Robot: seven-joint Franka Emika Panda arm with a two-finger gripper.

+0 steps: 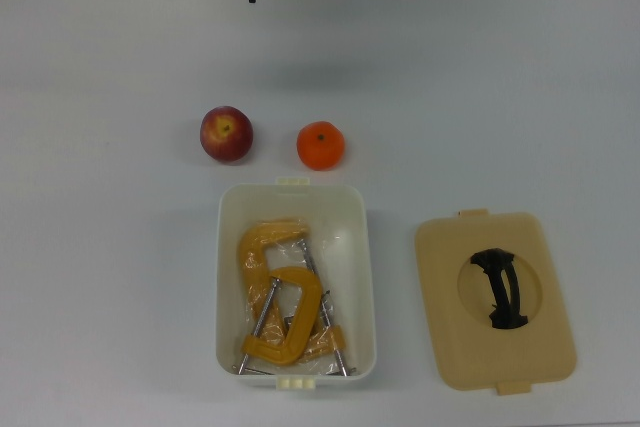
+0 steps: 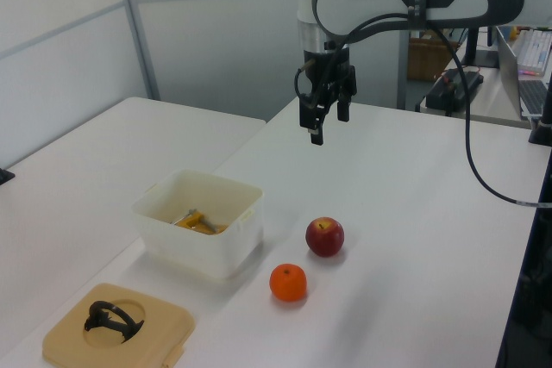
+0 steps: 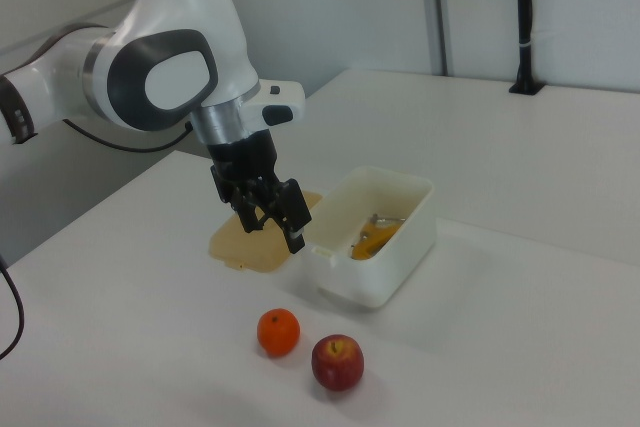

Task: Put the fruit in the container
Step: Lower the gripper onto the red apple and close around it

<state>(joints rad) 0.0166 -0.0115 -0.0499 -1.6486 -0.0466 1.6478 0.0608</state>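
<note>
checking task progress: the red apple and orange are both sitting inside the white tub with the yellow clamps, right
Not quite. The yellow metal C-clamps are in the white rectangular plastic tub, but the dark red apple and the bright orange citrus sit on the table beside it, as the top view shows.

Arm bent over, hand (image 2: 326, 120) pointing down, fingers apart, holding nothing.

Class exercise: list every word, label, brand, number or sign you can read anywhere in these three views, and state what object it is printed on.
None can be read.
The apple, orange, white tub, yellow C-clamps and tan lid carry no visible writing.
The gripper shows no readable marking.
Books on the shelf at the left view's right edge are too small to read.
</note>
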